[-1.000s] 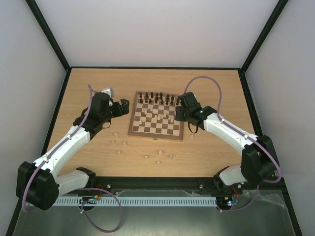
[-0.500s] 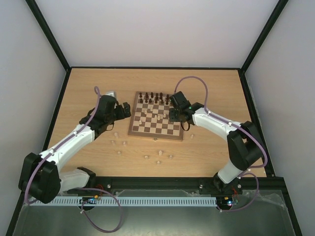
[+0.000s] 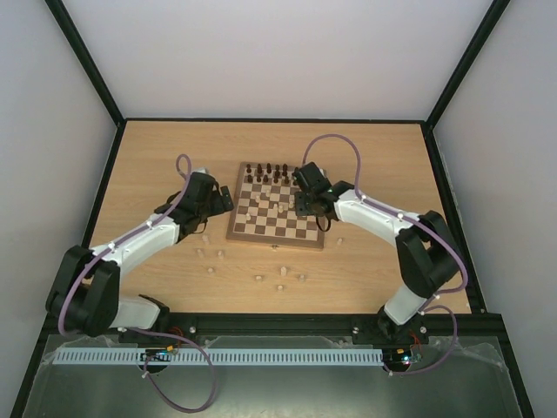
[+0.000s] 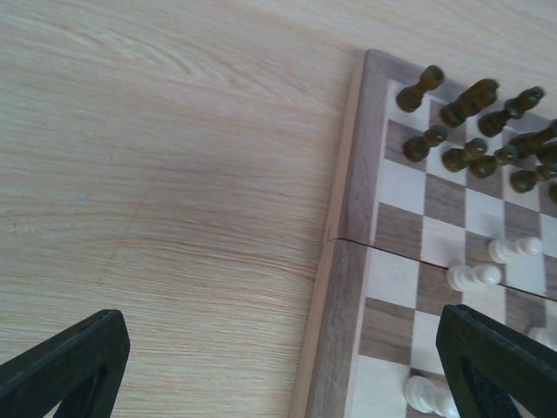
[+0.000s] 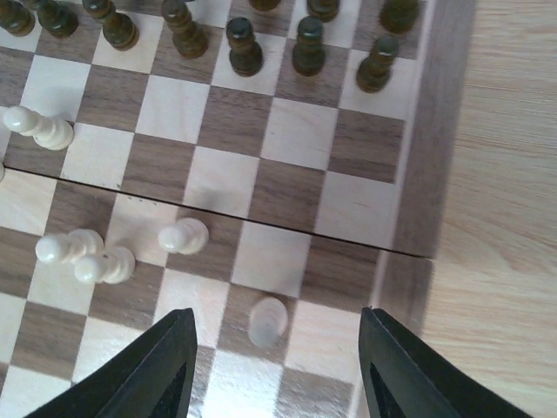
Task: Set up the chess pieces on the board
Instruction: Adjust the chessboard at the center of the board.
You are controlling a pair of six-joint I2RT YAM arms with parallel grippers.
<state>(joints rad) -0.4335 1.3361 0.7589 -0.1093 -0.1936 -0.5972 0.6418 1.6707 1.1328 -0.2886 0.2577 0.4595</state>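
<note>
The board [image 3: 287, 230] lies mid-table with dark brown pieces [image 3: 271, 172] along its far rows and a few cream chess pieces [image 3: 277, 209] near its middle. Several more cream pieces [image 3: 210, 270] lie loose on the table in front. My left gripper [image 3: 226, 198] is open and empty at the board's left edge; the border [image 4: 348, 287] runs between its fingers [image 4: 65, 366]. My right gripper [image 3: 302, 207] is open above the board's right side. A cream pawn [image 5: 267, 320] stands between its fingers [image 5: 152, 370], untouched. Other cream pieces [image 5: 183, 235] stand to the left.
Dark pieces [image 5: 244, 43] line the far rows just beyond the right gripper, and also show in the left wrist view [image 4: 470, 100]. Cream pieces [image 4: 474, 277] stand near the left gripper's right finger. One cream piece [image 3: 339, 241] lies off the board's right front corner. Black-framed walls enclose the table.
The right gripper has moved left from the board's right edge to over its squares. The left gripper has moved down at the board's left edge. Both stayed open.
</note>
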